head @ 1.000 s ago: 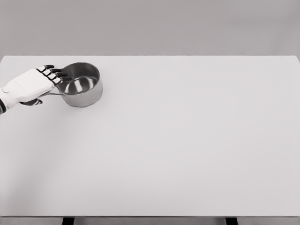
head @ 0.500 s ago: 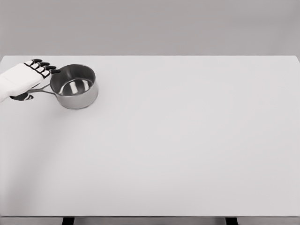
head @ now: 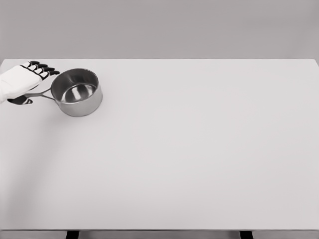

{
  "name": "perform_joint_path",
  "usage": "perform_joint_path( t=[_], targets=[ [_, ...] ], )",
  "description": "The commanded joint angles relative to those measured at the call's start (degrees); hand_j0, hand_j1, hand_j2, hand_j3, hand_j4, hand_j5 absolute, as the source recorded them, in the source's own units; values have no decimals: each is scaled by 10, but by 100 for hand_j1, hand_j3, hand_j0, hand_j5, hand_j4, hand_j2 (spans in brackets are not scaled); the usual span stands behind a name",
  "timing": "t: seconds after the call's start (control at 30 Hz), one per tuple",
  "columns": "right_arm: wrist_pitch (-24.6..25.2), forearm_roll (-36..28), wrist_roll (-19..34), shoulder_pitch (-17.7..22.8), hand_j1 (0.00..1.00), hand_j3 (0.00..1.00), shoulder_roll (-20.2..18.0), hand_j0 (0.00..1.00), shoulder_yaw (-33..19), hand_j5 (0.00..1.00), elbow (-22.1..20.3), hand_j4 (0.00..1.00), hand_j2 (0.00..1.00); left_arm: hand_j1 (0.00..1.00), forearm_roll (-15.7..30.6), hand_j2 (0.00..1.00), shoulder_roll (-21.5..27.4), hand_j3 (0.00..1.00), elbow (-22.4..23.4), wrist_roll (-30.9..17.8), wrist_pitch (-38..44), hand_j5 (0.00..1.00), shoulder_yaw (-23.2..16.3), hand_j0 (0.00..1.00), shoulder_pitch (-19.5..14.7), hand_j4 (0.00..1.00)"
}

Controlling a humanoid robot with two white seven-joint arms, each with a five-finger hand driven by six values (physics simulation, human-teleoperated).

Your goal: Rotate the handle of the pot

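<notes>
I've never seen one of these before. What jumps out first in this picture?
A shiny round steel pot stands alone near the far left corner of a wide, pale grey table. Its thin metal handle points left into the robot's white left hand with black fingertips, which comes in at the picture's left edge and lies over the handle's end. The robot's right arm does not show.

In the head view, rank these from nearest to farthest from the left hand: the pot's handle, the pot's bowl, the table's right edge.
1. The pot handle, under the left hand at the table's far left.
2. The pot's bowl, just right of the hand.
3. The table's right edge, across the whole tabletop.
</notes>
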Motion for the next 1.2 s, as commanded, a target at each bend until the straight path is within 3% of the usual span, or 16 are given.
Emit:
perform_joint_path(
  t=[0.0,0.73,1.17],
  targets=[
    [0,0,0,0,100,100,0,100,0,100,0,100,100,100,3,100,-4,100,12,0,1,100,0,100,0,100],
    [-1,0,0,1,100,100,0,100,0,100,0,100,100,100,3,100,-14,100,112,1,1,100,0,100,-56,100],
    [0,0,0,0,100,100,0,100,0,100,0,100,100,100,3,100,-22,100,135,1,1,100,-2,100,-72,100]
  ],
)
